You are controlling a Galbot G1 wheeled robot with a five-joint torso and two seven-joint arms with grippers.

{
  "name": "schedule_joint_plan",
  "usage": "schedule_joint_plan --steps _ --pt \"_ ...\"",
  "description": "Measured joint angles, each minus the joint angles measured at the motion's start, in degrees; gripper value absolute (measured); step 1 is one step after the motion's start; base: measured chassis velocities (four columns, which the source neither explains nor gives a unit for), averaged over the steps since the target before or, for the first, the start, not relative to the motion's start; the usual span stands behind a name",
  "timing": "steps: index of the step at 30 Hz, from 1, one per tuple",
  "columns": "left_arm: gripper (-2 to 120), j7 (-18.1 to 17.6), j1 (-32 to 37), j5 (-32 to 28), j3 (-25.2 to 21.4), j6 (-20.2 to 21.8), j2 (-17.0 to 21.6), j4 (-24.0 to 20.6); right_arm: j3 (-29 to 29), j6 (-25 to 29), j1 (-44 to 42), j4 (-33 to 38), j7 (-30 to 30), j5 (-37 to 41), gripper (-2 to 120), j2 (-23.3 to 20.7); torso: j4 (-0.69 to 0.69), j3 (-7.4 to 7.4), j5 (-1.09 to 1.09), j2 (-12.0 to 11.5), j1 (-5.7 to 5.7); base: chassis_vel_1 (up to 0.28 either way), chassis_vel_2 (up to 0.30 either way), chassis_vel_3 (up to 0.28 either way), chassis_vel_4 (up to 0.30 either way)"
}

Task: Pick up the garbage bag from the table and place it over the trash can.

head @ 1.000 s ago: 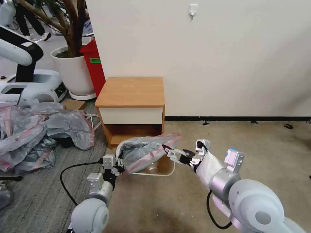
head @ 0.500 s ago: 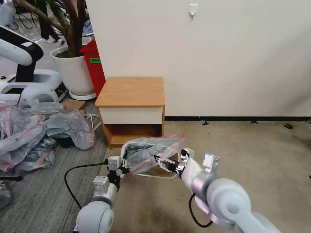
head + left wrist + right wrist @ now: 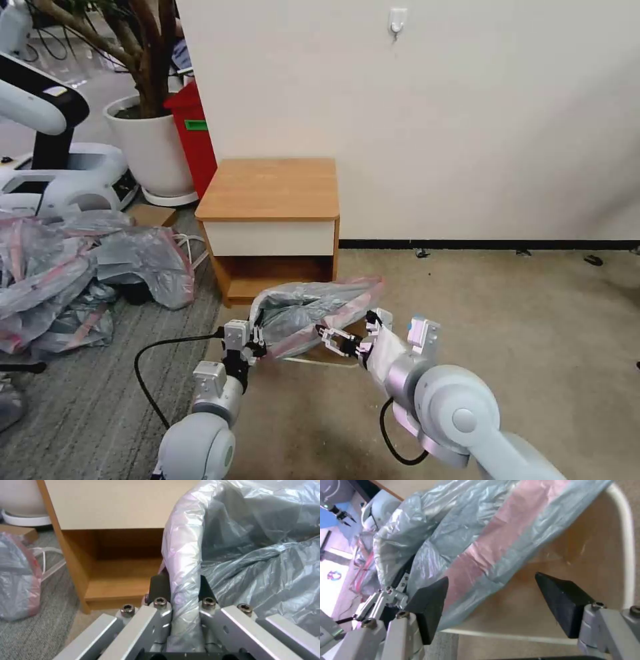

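Left gripper [image 3: 257, 347]: low in front of the nightstand, jaws closed on a bunched fold of the garbage bag [image 3: 307, 312]; in the left wrist view the black fingertips [image 3: 159, 586] pinch the plastic [image 3: 186, 562] from both sides.

Right gripper [image 3: 331, 335]: jaws spread wide, holding nothing. In the right wrist view the two black pads [image 3: 430, 602] stand apart just below the bag's pink-red band [image 3: 506, 530], with the trash can's interior showing between them; whether one pad touches the plastic cannot be told.

Garbage bag: crinkled translucent grey plastic with a pink-red rim band, held off the floor and draped across the top of the trash can [image 3: 313, 360], hanging from the left gripper's side toward the right gripper.

Trash can: cream-beige, rolled rim [image 3: 625, 542], standing on the smooth beige floor just in front of the table, mostly covered by the bag.

Table [image 3: 270, 190]: wooden nightstand, orange-brown top bare, cream drawer front, open lower shelf [image 3: 116, 580].

Surroundings: heap of similar grey-pink bags [image 3: 73, 267] on the floor to the left; white plant pot [image 3: 153, 150] and red bin [image 3: 197, 133] behind the table.
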Motion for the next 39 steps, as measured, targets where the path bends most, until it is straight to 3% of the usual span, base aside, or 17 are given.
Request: schedule_joint_plan --steps 12,20,30,39 --pt "3 0.0 0.5 -0.1 -0.2 -0.1 0.3 -0.5 0.8 0.1 0.8 -1.8 -0.4 2.8 64 1.8 0.01 0.00 0.00 0.0 0.00 0.000 0.000 0.000 0.000" --pt "3 0.0 0.8 -0.1 -0.3 -0.1 0.4 -0.8 0.9 0.2 0.5 -2.2 -1.3 2.5 41 2.3 0.01 0.00 0.00 0.0 0.00 0.000 0.000 0.000 0.000" --pt "3 0.0 0.9 -0.1 -0.3 -0.1 0.3 -0.9 1.0 1.3 -0.4 -2.2 -3.7 0.1 1 2.6 0.01 0.00 0.00 0.0 0.00 0.000 0.000 0.000 0.000" --pt "3 -0.2 0.9 -1.1 -0.4 -0.1 -0.1 -0.9 1.7 3.3 -2.1 -1.8 -6.7 -1.7 0 3.9 0.01 0.00 0.00 0.0 0.00 0.000 0.000 0.000 0.000"
